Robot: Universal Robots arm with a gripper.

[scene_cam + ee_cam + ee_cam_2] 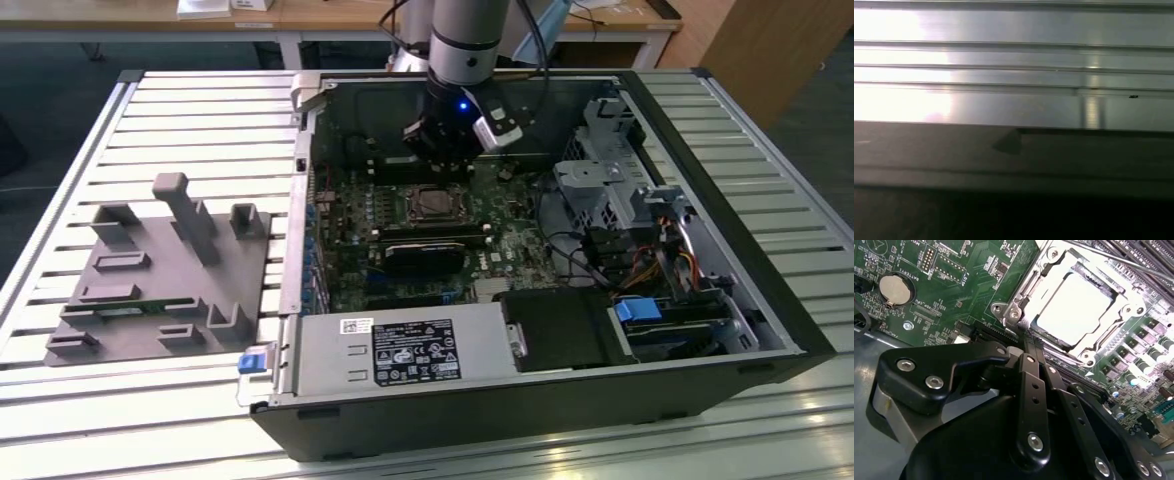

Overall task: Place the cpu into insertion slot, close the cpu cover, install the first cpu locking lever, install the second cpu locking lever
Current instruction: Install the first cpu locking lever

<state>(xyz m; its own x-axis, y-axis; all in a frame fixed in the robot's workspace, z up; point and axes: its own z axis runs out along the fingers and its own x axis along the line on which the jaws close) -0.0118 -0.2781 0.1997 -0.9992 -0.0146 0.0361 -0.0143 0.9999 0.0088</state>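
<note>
The cpu (1074, 307) lies flat in the insertion slot (434, 203) on the green motherboard, its pale metal top showing through the cut-out. The silver cpu cover (1105, 336) lies down around it. A thin metal lever rod (1114, 260) runs along one side of the socket. My gripper (1026, 342) hangs just over a corner of the socket, its black fingers (1030, 390) shut together with nothing seen between them. In the exterior view the gripper (441, 165) stands inside the open case, just behind the socket.
The open computer case (747, 250) walls in the board. A drive cage (601, 180) and cables stand at the exterior view's right, a labelled power supply (400, 350) at the front. A grey fixture (160, 270) sits on the slatted table (1014, 65). A coin battery (896, 289) is near the socket.
</note>
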